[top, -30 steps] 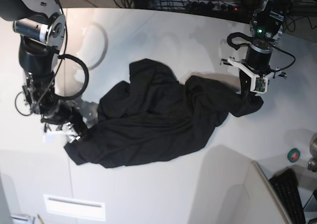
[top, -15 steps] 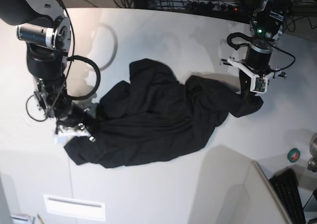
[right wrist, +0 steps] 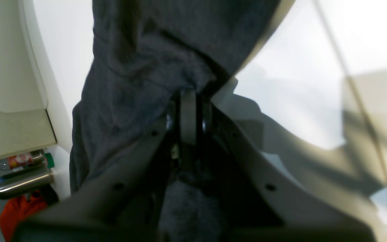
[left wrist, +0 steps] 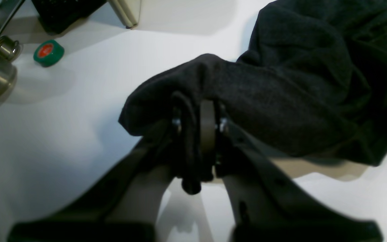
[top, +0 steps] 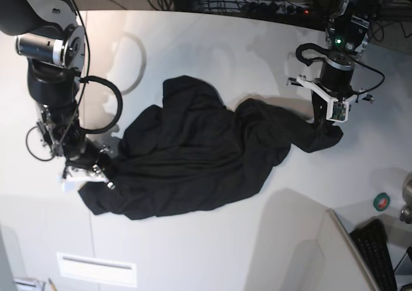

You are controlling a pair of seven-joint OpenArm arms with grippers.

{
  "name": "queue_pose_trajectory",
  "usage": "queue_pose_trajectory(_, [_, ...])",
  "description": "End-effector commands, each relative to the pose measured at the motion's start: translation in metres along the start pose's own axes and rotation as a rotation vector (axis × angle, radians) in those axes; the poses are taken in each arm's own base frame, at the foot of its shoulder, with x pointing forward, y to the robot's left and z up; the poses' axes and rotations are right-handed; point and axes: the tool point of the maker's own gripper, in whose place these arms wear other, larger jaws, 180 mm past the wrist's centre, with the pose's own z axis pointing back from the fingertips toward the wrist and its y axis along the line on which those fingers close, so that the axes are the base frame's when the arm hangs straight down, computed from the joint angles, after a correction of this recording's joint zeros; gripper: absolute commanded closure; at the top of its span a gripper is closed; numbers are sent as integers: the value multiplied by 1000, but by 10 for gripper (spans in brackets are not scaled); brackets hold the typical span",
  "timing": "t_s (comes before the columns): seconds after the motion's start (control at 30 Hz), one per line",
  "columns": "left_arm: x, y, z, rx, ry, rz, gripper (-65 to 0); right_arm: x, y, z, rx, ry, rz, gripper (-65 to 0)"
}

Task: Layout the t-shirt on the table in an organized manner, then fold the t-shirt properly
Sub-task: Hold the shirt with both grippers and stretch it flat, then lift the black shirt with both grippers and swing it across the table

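Observation:
The black t-shirt [top: 199,156] lies crumpled in a wide heap across the middle of the white table [top: 212,46]; no print shows. At its right tip my left gripper [top: 326,129] is shut on a fold of the cloth; the left wrist view shows the t-shirt [left wrist: 281,87] pinched in my left gripper [left wrist: 198,134]. My right gripper [top: 102,173] is down at the shirt's lower left edge. In the right wrist view my right gripper [right wrist: 188,114] is shut on the t-shirt [right wrist: 139,67], which lies bunched at its fingers.
A green tape roll [top: 382,202], a metal bottle [top: 407,204] and a black keyboard [top: 380,252] sit at the right front corner. Cables and a power strip [top: 270,6] run along the far edge. A raised white panel [top: 302,246] stands at the front right.
My right gripper moved in onto the shirt's lower left edge and shut on the cloth, then drew it slightly left. The left arm has not moved.

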Motion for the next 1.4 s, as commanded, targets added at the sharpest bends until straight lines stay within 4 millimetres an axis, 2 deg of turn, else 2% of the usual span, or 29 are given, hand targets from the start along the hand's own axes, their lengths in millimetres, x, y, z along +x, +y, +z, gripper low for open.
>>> queue_pose_trajectory(0.0, [17,9,-2,16,-57,-12,0,26,26,1,61,-58,23,0])
queue_pose_trajectory(0.07, [31,12,-11,24,-89,-11,0,26,50,0,106,-52,42,0])
queue_pose_trajectory(0.17, [57,19,-25,42,-149,-7,0,38,89,4,173,-24,91,0])
queue_pose_trajectory(0.3, [102,29,-41,66,-250,5,0,68,144,17,256,-5,172,0])
queue_pose_trajectory(0.37, [129,32,-45,78,-313,13,0,91,171,31,297,-30,226,0])
queue_pose_trajectory(0.47, [180,33,-38,79,-443,94,0,147,200,75,329,-132,351,0])
queue_pose_trajectory(0.57, [230,27,-17,45,-580,343,0,196,236,144,367,-294,551,0])
queue_pose_trajectory(0.63, [249,9,0,-27,-631,455,0,217,248,187,361,-396,682,0])
queue_pose_trajectory(0.67, [250,-4,9,-68,-634,483,0,225,250,208,344,-446,749,0])
queue_pose_trajectory(0.73, [244,-37,21,-162,-608,490,0,239,232,236,284,-512,829,0])
queue_pose_trajectory(0.77, [236,-64,26,-241,-576,490,0,248,216,251,249,-547,842,0])
queue_pose_trajectory(0.87, [207,-138,44,-437,-473,437,0,264,156,276,147,-599,786,0])
queue_pose_trajectory(0.93, [186,-188,65,-562,-424,345,0,265,114,282,84,-597,731,0])
queue_pose_trajectory(1.0, [171,-230,92,-671,-419,228,0,253,69,280,18,-558,672,0])
queue_pose_trajectory(1.07, [158,-262,118,-762,-427,127,0,243,35,276,-23,-533,622,0])
queue_pose_trajectory(1.13, [144,-285,143,-851,-430,41,0,228,-3,268,-63,-503,567,0])
queue_pose_trajectory(1.2, [131,-294,158,-902,-417,1,0,214,-34,259,-88,-483,515,0])
queue_pose_trajectory(1.37, [100,-301,159,-934,-347,-46,0,179,-108,231,-147,-392,341,0])
